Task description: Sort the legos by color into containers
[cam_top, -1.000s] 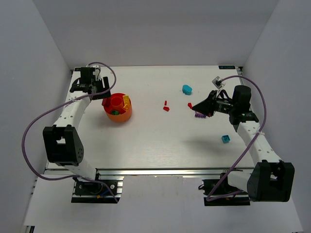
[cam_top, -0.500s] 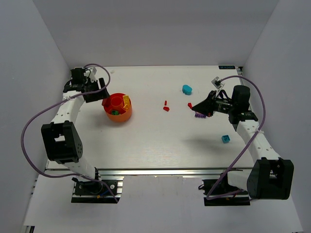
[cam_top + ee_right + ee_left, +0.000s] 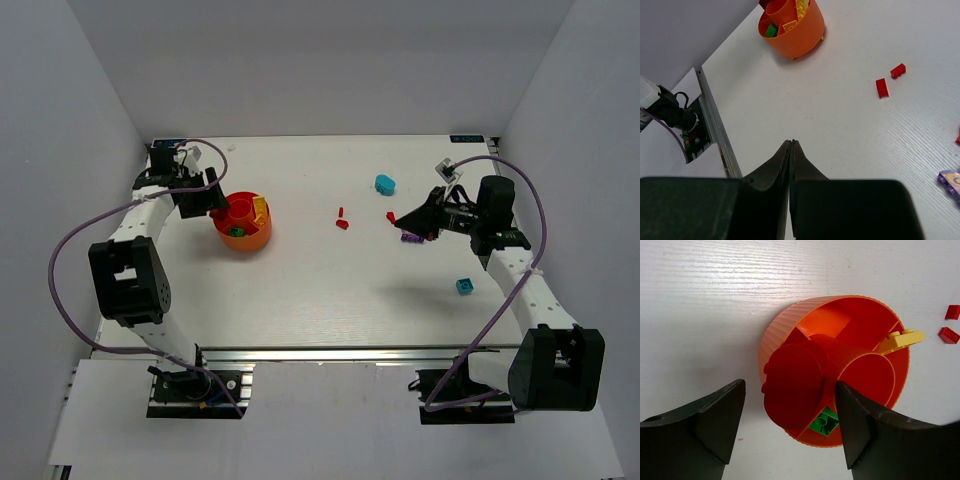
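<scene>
The container is an orange bowl (image 3: 246, 236) with a raised centre ring, standing at the table's left. A large red lego (image 3: 792, 385) rests on its near rim, a yellow lego (image 3: 900, 340) lies on the far rim, and a green lego (image 3: 825, 421) lies inside. My left gripper (image 3: 790, 385) is open, its fingers on either side of the red lego without touching it. My right gripper (image 3: 791, 142) is shut and empty, hovering above the table near a purple lego (image 3: 409, 238). Loose red legos (image 3: 342, 224) lie mid-table.
A cyan lego (image 3: 385, 184) lies toward the back. A blue-cyan brick (image 3: 464, 286) sits near the right arm. Another red brick (image 3: 390, 216) lies by the right gripper. A small dark object (image 3: 446, 167) sits at the back right. The left wall is close behind the left arm.
The left wrist has turned and come down a little beside the bowl, staying open. The right arm has not moved.
</scene>
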Robot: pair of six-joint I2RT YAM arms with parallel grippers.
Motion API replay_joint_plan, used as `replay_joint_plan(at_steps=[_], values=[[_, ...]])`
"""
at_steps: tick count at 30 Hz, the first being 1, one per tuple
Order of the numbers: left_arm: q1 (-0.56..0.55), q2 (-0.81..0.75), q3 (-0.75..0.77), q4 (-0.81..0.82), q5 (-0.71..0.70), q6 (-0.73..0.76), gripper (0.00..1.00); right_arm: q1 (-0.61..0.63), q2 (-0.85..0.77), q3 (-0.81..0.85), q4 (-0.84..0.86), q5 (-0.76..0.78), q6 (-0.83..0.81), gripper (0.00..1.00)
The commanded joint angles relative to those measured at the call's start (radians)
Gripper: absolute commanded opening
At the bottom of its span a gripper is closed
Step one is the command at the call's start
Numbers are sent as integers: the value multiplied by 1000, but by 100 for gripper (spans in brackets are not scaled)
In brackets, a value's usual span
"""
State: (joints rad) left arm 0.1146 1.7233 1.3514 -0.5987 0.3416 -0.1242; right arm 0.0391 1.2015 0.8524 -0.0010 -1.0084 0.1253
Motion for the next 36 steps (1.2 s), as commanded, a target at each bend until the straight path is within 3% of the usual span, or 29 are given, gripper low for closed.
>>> replay_joint_plan(at_steps=[1,36], values=[[11,2,32,4,30,3,81,-5,4,4,7,-2,-12,2],[30,-22,58,7,65,-5,78,-5,6,0,10,-2,-12,2]])
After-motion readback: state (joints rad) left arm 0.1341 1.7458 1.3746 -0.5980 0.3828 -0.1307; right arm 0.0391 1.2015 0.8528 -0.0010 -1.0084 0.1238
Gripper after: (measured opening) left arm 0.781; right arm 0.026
